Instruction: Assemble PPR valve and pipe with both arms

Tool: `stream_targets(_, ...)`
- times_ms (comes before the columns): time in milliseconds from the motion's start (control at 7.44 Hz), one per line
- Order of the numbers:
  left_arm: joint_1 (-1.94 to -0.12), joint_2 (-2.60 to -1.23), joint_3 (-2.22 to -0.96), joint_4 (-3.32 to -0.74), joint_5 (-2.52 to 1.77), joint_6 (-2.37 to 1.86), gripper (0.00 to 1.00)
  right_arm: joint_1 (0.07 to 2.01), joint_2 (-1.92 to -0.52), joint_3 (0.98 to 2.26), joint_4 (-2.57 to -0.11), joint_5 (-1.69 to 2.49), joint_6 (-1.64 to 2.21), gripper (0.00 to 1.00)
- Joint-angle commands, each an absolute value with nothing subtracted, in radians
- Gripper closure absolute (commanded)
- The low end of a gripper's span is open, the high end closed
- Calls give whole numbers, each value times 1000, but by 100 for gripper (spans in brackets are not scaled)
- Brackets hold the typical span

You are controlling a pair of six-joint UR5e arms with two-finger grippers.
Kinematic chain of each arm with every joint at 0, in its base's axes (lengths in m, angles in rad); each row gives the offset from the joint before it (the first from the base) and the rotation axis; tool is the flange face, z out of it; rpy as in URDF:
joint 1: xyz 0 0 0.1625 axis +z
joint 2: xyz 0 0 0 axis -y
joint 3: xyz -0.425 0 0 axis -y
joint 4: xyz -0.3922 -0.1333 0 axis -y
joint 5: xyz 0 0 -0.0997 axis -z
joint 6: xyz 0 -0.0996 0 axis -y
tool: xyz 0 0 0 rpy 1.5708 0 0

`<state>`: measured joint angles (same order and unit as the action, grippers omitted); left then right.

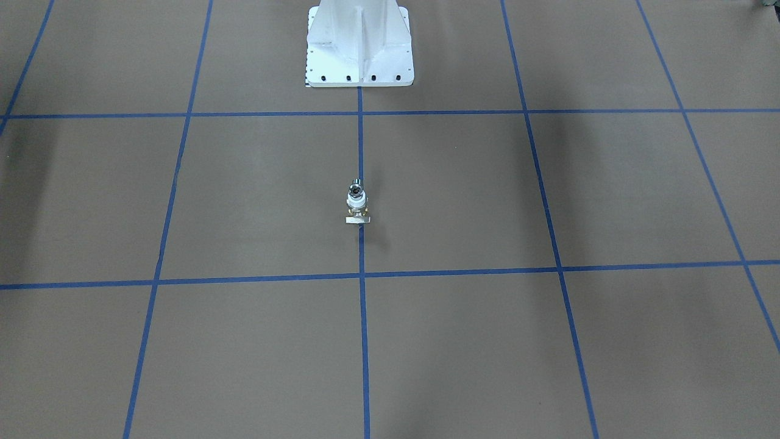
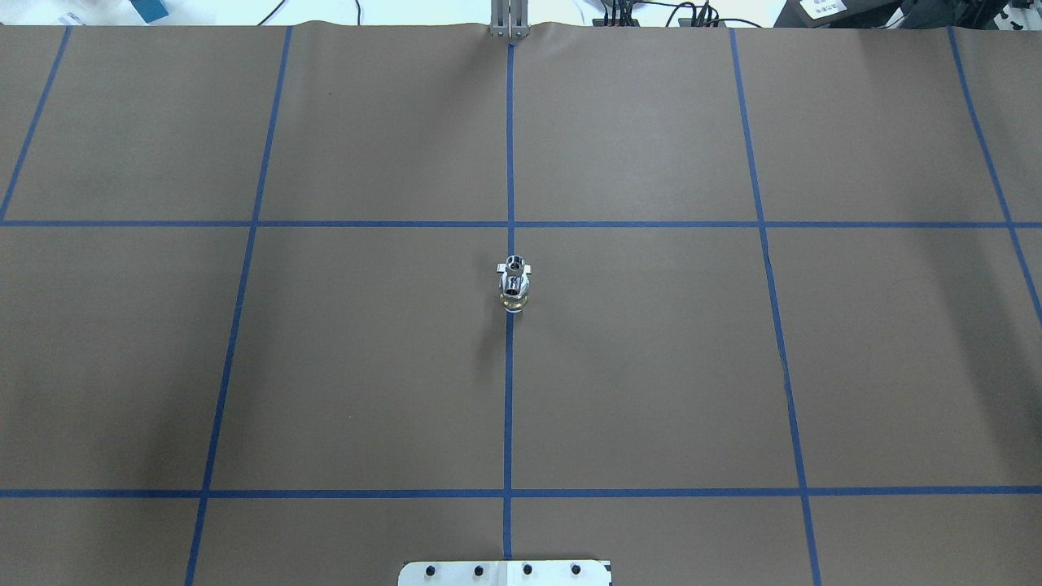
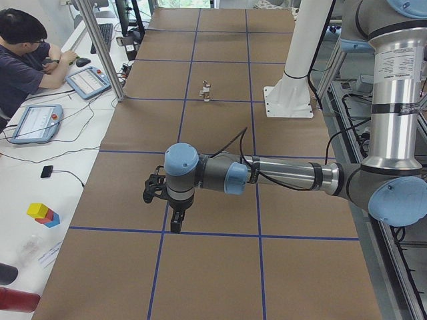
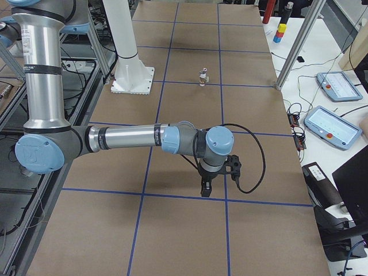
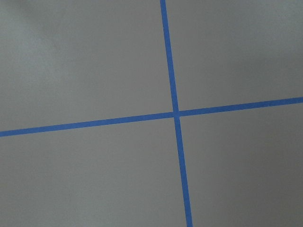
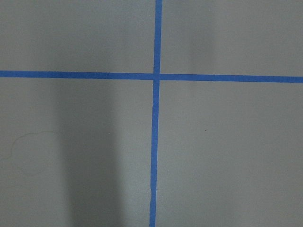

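The PPR valve (image 1: 358,207) lies alone on the brown table at the centre tape line, with white collar, brass-dark body and pale handle tab. It also shows in the overhead view (image 2: 514,285) and both side views (image 3: 205,91) (image 4: 202,77). A silvery pipe stub (image 1: 355,183) shows at its robot-side end, seemingly joined to it. My left gripper (image 3: 175,225) hangs above a tape crossing far from the valve. My right gripper (image 4: 205,190) does the same at the other end. I cannot tell whether either is open or shut. Both wrist views show only paper and tape.
The white bolted pedestal (image 1: 359,49) stands behind the valve, also in the overhead view (image 2: 505,572). An operator (image 3: 27,53) sits at a side bench with tablets (image 3: 37,122). Teach pendants (image 4: 330,126) and cables lie on that same bench.
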<state>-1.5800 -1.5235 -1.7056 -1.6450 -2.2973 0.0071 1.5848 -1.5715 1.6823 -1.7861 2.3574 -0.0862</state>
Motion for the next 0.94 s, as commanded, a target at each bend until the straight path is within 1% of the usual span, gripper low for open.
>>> stream_targets(0,-1580,-1523,-1707,-1644,-2298,8,0,1589,-1577,1681,-1787,2376,-86,1)
stream_targets(806,-1580,-1517,-1703,-1644,-2299,8,0,1589,-1577,1672,-1787,2376,-83,1)
